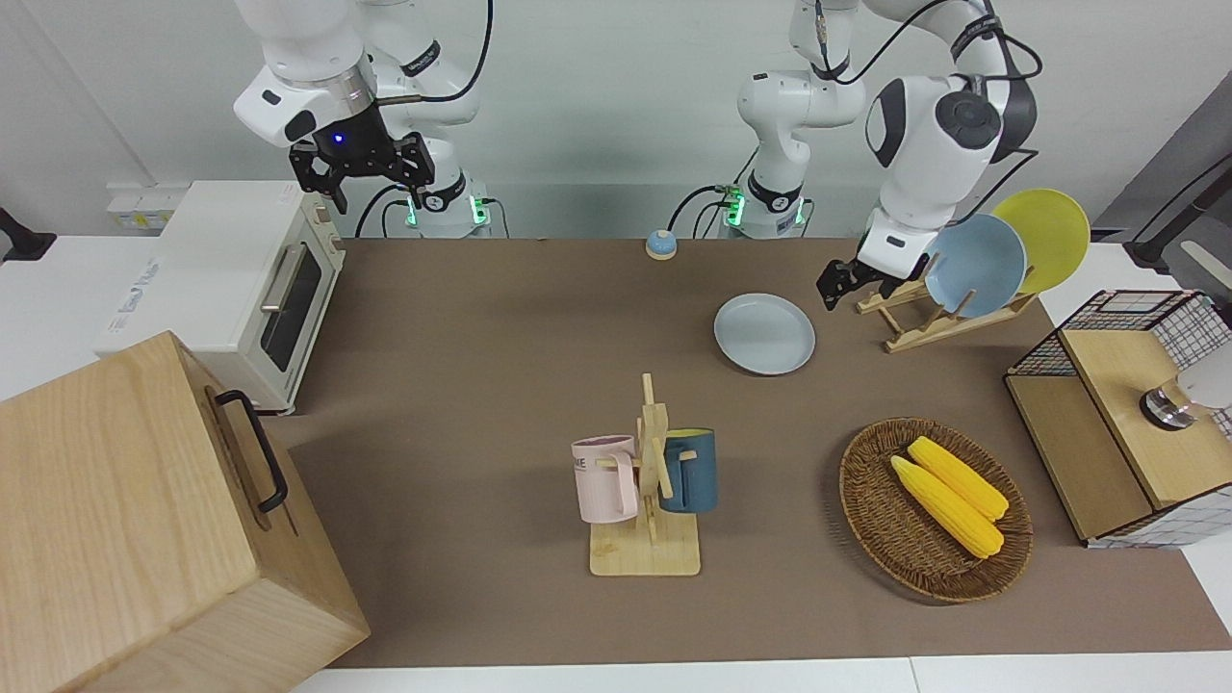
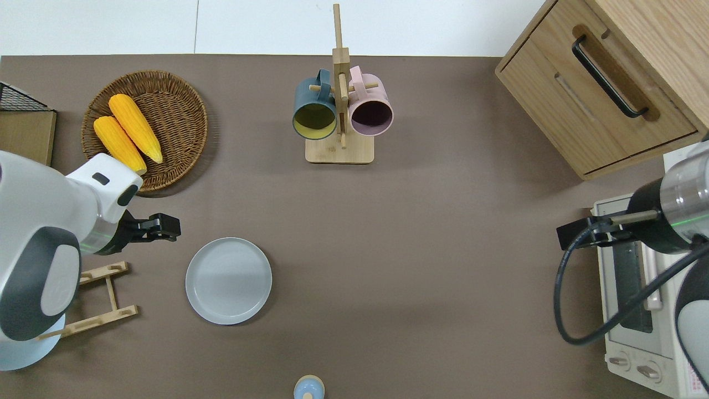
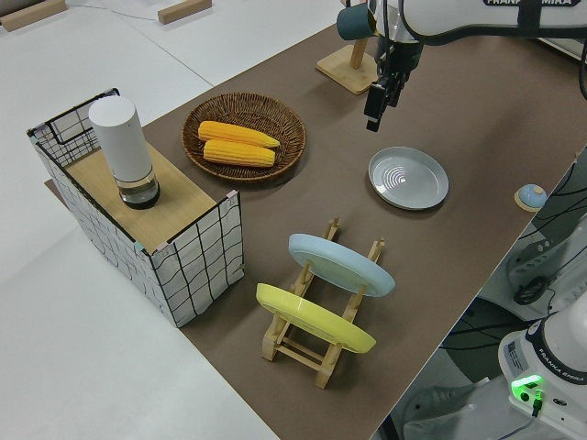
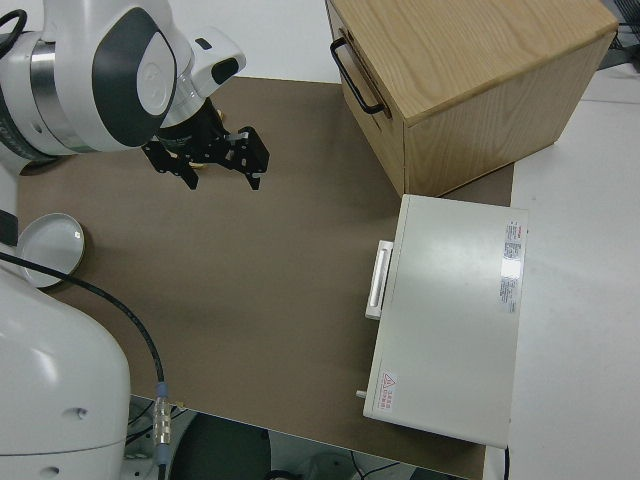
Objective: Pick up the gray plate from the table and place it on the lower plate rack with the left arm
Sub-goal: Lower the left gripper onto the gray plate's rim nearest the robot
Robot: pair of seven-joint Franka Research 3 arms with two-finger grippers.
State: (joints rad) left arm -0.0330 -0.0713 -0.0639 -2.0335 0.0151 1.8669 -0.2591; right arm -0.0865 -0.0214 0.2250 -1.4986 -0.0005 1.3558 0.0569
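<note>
The gray plate (image 1: 764, 333) lies flat on the brown table mat; it also shows in the overhead view (image 2: 228, 280) and the left side view (image 3: 408, 178). The lower plate rack (image 1: 938, 327) stands beside it toward the left arm's end, and it holds a blue plate (image 1: 974, 265) and a yellow plate (image 1: 1044, 236). Its empty slots (image 2: 105, 293) face the gray plate. My left gripper (image 1: 835, 287) (image 2: 166, 227) hangs empty in the air over bare mat between the gray plate and the corn basket. My right gripper (image 1: 364, 183) is parked and open.
A wicker basket (image 1: 871, 520) with two corn cobs, a wooden mug stand (image 1: 647, 553) with two mugs, a small blue bell (image 1: 660, 244), a wire-sided shelf box (image 1: 1121, 385), a white toaster oven (image 1: 231, 279) and a wooden drawer box (image 1: 144, 520) stand around the table.
</note>
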